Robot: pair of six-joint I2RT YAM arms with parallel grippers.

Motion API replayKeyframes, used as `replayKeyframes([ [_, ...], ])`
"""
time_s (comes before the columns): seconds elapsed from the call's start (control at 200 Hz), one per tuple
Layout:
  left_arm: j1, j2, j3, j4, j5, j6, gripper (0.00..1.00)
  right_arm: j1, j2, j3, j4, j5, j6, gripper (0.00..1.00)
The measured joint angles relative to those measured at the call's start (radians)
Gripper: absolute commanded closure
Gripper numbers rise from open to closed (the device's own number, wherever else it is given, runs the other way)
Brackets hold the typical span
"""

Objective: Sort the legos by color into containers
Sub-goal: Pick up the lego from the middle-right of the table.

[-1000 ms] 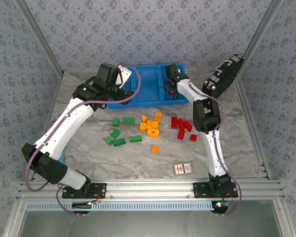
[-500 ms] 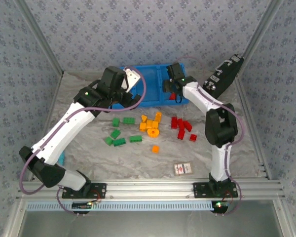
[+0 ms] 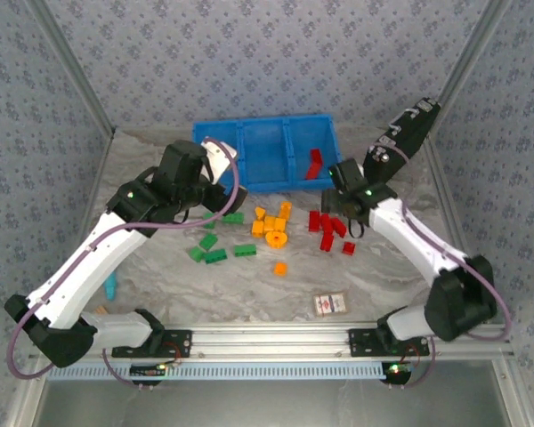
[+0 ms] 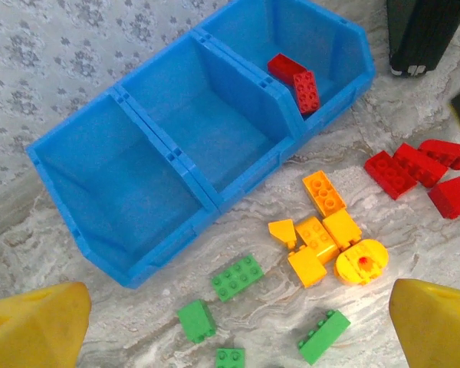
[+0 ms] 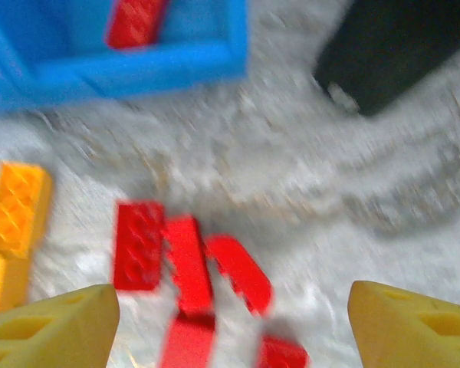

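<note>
- Right now the right end effector (image 5: 230, 330) hangs empty, fingers spread. The red legos (image 5: 188, 268) lie just below and ahead, their long axes mostly pointing away, so the fingers would close across their width.
- Farther ahead, the blue tray (image 5: 138, 73) holds two red bricks (image 4: 305, 88) in its right compartment.
- The left end effector (image 4: 238, 330), spread wide, hovers over the green legos (image 4: 238, 277). The right arm is nearer the reds.
</note>
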State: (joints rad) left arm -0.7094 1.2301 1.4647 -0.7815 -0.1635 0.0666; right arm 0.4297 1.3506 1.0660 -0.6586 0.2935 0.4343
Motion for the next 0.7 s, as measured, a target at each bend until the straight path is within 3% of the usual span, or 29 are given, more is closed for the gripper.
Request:
replayKeyframes([
  [0.2,0.0,0.0,-0.016,0.0,0.037,-0.027,0.0,-0.066,-0.12,-0.193,-0.027,-0.037,0.091,0.17],
  [0.39,0.0,0.002,-0.016,-0.002,0.052,-0.031,0.0,-0.068,-0.121,-0.286,0.013,-0.079,0.156,0.16],
  [0.7,0.0,0.002,-0.016,-0.002,0.066,-0.034,0.0,-0.071,-0.065,-0.365,0.092,-0.101,0.205,0.24],
])
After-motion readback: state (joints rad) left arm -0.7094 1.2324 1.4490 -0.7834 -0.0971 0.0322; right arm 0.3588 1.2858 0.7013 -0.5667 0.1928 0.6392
